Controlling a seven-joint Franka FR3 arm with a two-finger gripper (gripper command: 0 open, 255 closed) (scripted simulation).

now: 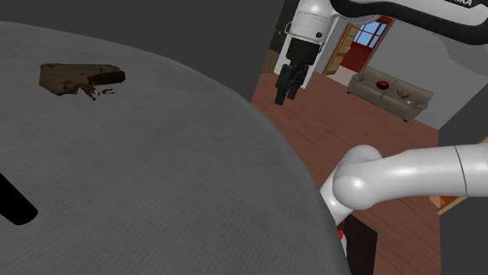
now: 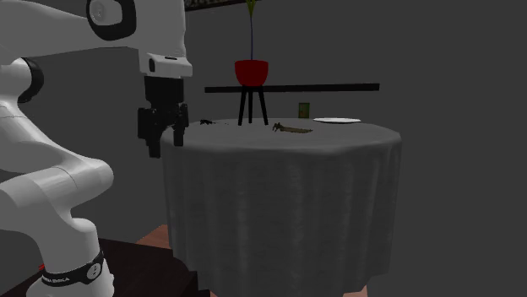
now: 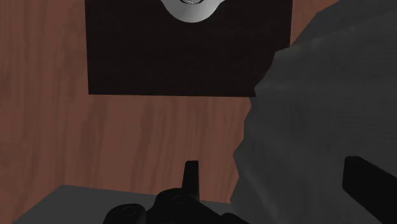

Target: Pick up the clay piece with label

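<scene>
Hand (image 3: 273,170) wide open, empty — beside the table (image 1: 156,164) edge, well apart from the brown clay piece (image 1: 78,76)

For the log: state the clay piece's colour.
Dark brown; the clay piece shows best in the shoulder view.

You see: round grey-draped tabletop (image 1: 156,172); on it brown clay piece (image 1: 78,76), white plate (image 2: 338,121), small green cup (image 2: 302,110), black stand (image 2: 253,105) bearing red pot (image 2: 251,72).
</scene>
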